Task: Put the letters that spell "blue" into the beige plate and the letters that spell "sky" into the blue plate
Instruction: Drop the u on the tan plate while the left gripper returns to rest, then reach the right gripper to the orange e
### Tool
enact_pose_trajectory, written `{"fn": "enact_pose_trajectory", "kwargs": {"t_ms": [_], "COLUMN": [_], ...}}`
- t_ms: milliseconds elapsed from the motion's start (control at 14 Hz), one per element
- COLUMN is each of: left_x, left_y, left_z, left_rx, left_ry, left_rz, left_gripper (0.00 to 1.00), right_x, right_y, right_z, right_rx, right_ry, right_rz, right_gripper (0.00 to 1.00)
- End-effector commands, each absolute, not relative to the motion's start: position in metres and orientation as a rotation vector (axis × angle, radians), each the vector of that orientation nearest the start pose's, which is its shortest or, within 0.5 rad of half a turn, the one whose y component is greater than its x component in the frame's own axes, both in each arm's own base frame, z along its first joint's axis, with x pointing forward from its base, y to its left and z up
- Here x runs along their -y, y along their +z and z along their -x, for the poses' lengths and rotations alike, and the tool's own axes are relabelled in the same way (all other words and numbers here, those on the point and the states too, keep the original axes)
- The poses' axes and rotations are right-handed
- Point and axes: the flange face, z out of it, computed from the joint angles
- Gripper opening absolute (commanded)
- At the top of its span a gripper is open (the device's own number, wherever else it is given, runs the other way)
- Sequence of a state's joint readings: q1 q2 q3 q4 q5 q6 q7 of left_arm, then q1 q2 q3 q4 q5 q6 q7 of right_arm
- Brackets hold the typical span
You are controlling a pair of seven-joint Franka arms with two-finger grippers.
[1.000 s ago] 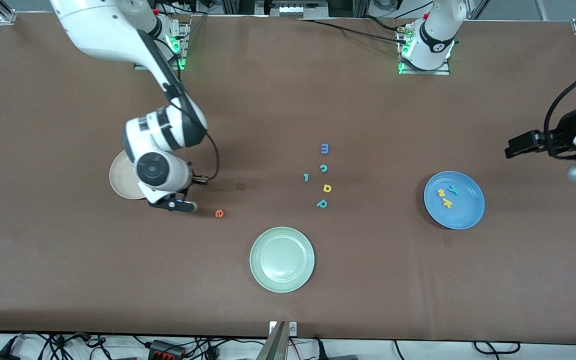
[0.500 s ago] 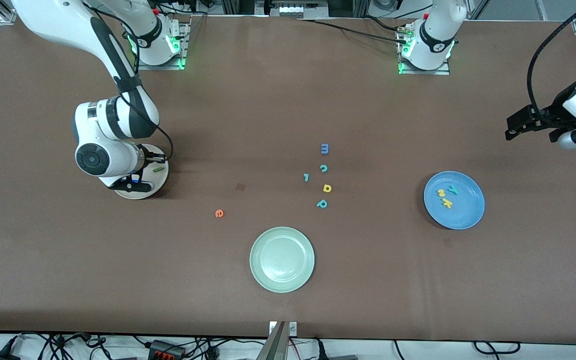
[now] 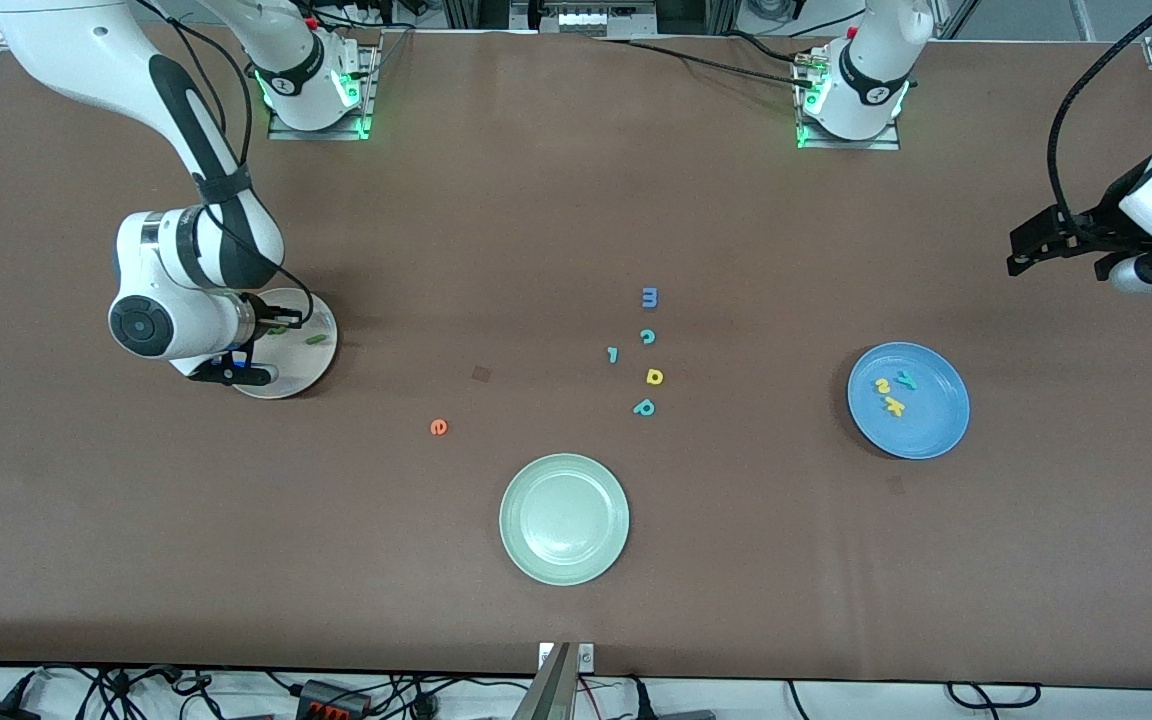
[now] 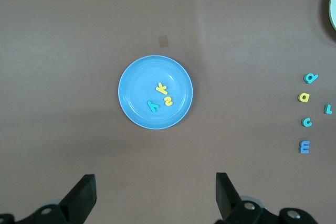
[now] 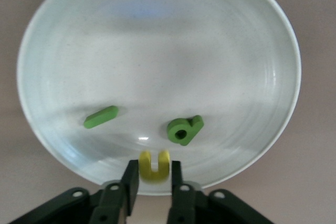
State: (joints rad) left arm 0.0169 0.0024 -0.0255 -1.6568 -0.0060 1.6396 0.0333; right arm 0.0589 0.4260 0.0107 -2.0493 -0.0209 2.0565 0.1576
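My right gripper (image 5: 152, 169) hangs low over the edge of the beige plate (image 3: 304, 372) at the right arm's end of the table. Its jaws are open a little, and the yellow u (image 5: 154, 165) sits loose between them with a thin gap on each side. On this plate (image 5: 157, 51) lie the green l (image 5: 101, 117) and the green b (image 5: 185, 129). The orange e (image 3: 439, 427) lies on the table. The blue plate (image 3: 936, 432) holds the yellow s (image 3: 882, 385), yellow k (image 3: 894, 406) and teal y (image 3: 905, 379). My left gripper (image 3: 1021, 262) waits, open and empty.
A pale green plate (image 3: 564, 519) sits near the table's front edge. Mid-table lie a blue m (image 3: 649, 297), teal c (image 3: 647, 337), a small teal letter (image 3: 613, 354), a yellow d-shaped letter (image 3: 654, 377) and teal p (image 3: 644, 407).
My right arm has swung from beside the orange e toward its own end of the table and now stands over the beige plate. Its jaws have parted slightly round the u.
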Motion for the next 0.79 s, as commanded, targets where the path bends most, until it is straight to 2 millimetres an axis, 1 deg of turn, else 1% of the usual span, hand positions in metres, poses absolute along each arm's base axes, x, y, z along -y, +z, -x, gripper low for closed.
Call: {"fn": "enact_pose_trajectory", "kwargs": {"t_ms": [0, 143, 214, 286, 429, 500, 571, 714], "left_x": [0.006, 0.01, 0.01, 0.008, 0.006, 0.006, 0.006, 0.005], "left_y": [0.591, 0.591, 0.591, 0.59, 0.591, 0.59, 0.592, 0.591], "left_z": [-0.549, -0.549, -0.549, -0.55, -0.552, -0.552, -0.552, -0.552], "left_rx": [-0.111, -0.123, -0.123, -0.118, -0.114, -0.117, -0.117, -0.115], "left_ry": [0.053, 0.053, 0.053, 0.055, 0.041, 0.041, 0.039, 0.041], "left_rz": [3.135, 3.134, 3.134, 3.135, 3.129, 3.124, 3.121, 3.121], "left_gripper": [1.0, 1.0, 1.0, 1.0, 1.0, 1.0, 1.0, 1.0], "right_x": [-0.039, -0.054, -0.073, -0.096, -0.137, -0.155, -0.17, -0.197], "right_y": [0.222, 0.249, 0.262, 0.275, 0.28, 0.284, 0.287, 0.279], "right_z": [-0.553, -0.574, -0.587, -0.597, -0.618, -0.629, -0.637, -0.647], "right_rx": [-0.108, -0.101, -0.076, -0.011, 0.07, 0.097, 0.12, 0.173], "right_ry": [0.613, 0.555, 0.496, 0.433, 0.339, 0.294, 0.264, 0.227], "right_rz": [3.133, 3.126, 3.112, 3.112, 3.117, 3.116, 3.115, 3.113], "right_gripper": [1.0, 1.0, 1.0, 1.0, 1.0, 1.0, 1.0, 1.0]}}
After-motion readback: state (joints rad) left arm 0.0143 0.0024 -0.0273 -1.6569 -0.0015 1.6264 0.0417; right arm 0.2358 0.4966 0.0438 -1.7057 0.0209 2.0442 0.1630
